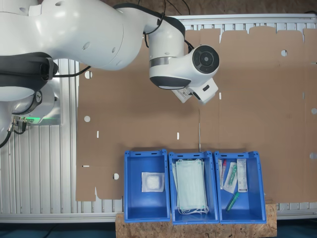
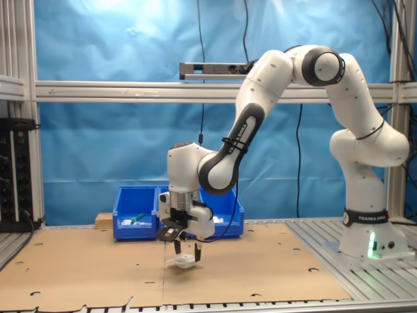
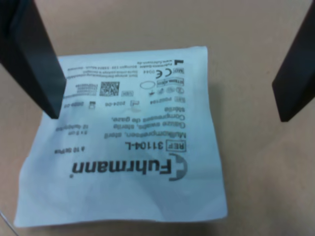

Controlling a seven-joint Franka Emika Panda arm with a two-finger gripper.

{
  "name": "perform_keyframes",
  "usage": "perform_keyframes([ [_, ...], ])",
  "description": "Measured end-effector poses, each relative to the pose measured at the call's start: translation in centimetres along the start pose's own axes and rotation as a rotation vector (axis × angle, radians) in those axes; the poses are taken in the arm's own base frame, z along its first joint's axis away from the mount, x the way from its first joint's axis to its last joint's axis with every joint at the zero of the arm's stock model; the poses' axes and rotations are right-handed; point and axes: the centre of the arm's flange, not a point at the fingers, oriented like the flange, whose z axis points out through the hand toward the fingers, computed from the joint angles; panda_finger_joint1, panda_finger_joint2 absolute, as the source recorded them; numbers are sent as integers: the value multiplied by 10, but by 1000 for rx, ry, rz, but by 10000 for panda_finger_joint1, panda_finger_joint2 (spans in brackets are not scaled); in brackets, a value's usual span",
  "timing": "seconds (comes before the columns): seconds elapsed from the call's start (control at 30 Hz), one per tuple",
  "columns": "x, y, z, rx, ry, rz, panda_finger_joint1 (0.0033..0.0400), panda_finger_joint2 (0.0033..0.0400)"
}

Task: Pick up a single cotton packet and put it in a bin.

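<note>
A: Hand low over the cardboard-covered desk in the second exterior view, fingers spread wide, gripping nothing. Cotton packet lies flat between them in the wrist view.

B: Risks?

A: Thin flat packet. Fingertips may skid over the wrap, or pinch one edge so it slips on lift.

B: Blind spots?

A: First exterior view: wrist covers the hand. Blue bins at 6 o'clock; the 7 o'clock bin already holds a packet.
</note>
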Motion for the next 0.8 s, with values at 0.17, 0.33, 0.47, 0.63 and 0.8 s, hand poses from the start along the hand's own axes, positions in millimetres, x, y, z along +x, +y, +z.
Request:
perform_keyframes([
  [0.17,-2,2,13,-10,-11,2,400,400],
  [0.33,-2,6,23,-16,-18,10,400,400],
  [0.47,-2,10,27,-19,-20,17,400,400],
  [0.63,-2,15,30,-19,-21,27,400,400],
  [0.8,-1,19,31,-19,-19,35,400,400],
])
